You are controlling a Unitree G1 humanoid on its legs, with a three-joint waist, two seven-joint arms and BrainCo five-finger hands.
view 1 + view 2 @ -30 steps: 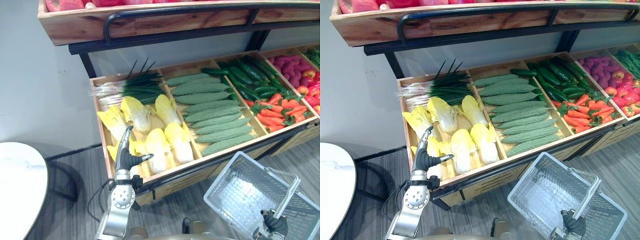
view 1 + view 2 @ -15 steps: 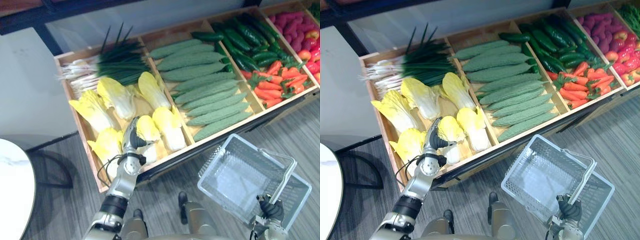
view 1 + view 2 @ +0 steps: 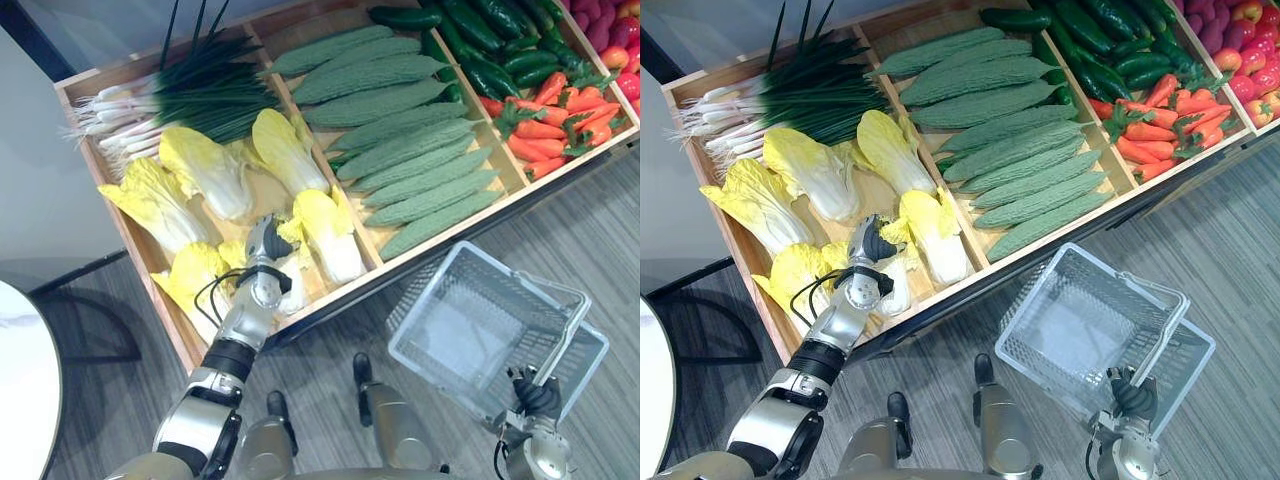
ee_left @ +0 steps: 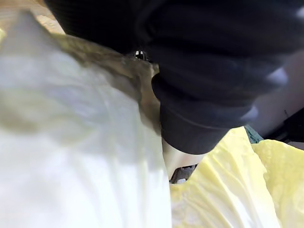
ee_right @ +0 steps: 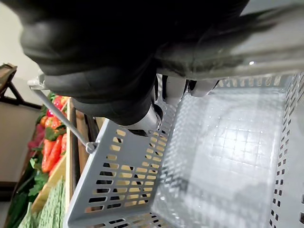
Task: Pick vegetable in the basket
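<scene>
"Resting on the cabbages, that left hand (image 3: 265, 243)?"

"Yes. It sits on top of one napa cabbage (image 3: 897, 293) at the front of the wooden crate (image 3: 162, 305), in the compartment on the robot's left. Other cabbages lie all round it. Up close, the dark cover lies right against the pale ribs and yellow leaves."

"Has it got hold of it?"

"I can't tell. The cover and the leaves hide that."

"And the right hand (image 3: 537, 395)?"

"Down low on the robot's right, its fingers curled round the handle (image 3: 558, 340) of a grey plastic basket (image 3: 430, 290). The basket hangs tilted over the grey plank floor (image 3: 600, 220), just in front of the crate."

"So where's the vegetable?"

"It's in the crate, under the left hand and well apart from the basket."

"What else is on the stand?"

"Spring onions (image 3: 190, 90) behind the cabbages, bumpy bitter gourds (image 3: 400, 150) in the next compartment. Farther right there are cucumbers (image 3: 490, 35) and carrots (image 3: 545, 125). A white round table (image 3: 20, 400) stands off to the robot's left."
</scene>
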